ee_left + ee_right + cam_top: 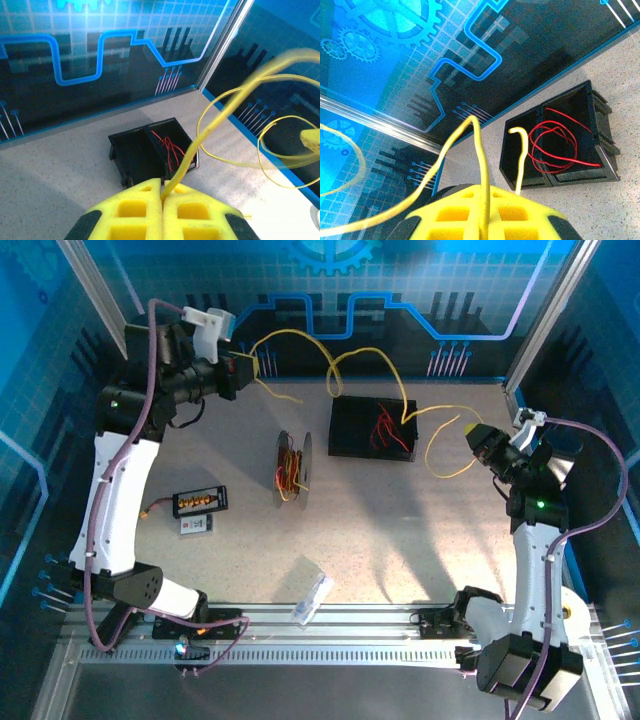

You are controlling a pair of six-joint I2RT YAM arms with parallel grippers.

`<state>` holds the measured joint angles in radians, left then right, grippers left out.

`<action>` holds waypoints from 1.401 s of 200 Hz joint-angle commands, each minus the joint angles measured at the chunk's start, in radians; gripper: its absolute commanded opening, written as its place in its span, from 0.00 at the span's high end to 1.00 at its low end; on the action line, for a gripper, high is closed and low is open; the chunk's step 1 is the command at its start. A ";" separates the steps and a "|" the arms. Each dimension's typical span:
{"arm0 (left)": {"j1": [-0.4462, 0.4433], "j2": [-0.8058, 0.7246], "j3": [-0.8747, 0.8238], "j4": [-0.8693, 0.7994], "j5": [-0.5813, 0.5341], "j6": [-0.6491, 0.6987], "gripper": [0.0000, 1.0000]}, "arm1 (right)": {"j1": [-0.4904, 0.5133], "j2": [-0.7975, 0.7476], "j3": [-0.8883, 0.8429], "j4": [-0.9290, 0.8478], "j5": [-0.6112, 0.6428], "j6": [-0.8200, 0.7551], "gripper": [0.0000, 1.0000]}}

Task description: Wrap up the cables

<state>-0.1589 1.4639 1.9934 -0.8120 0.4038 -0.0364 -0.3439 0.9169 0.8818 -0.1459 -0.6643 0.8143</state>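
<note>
One long yellow cable (345, 358) hangs in loops above the table between my two grippers. My left gripper (258, 367) at the back left is shut on one end of the cable (220, 107), which comes out from between the yellow pads (145, 210). At the right, my right gripper (468, 430) is shut on the other part of the cable (481, 150), and a short free end curls beside it. Red cables (385, 430) lie coiled in the black box (345, 425). A clear grey spool (292, 468) with orange and red wire wound on it stands left of the box.
A small black holder (200, 502) and a white tag (196, 526) lie at the left. A clear plastic bag (312, 597) rests near the front rail (330, 632). Blue printed walls close the back and sides.
</note>
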 commanded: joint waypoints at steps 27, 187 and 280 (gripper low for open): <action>0.082 0.026 -0.002 -0.016 0.002 -0.068 1.00 | -0.047 -0.006 -0.021 -0.031 -0.035 -0.023 1.00; -0.079 0.157 0.022 -0.049 0.010 0.021 1.00 | -0.002 0.455 -0.008 -0.130 0.228 -0.254 0.94; -0.269 0.477 0.376 -0.247 -0.241 0.046 1.00 | 0.049 0.346 0.040 -0.231 0.258 -0.298 0.09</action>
<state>-0.4240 1.9018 2.2749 -0.9905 0.2276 0.0029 -0.3073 1.4158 0.8787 -0.3077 -0.4450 0.5503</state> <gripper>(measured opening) 0.052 0.822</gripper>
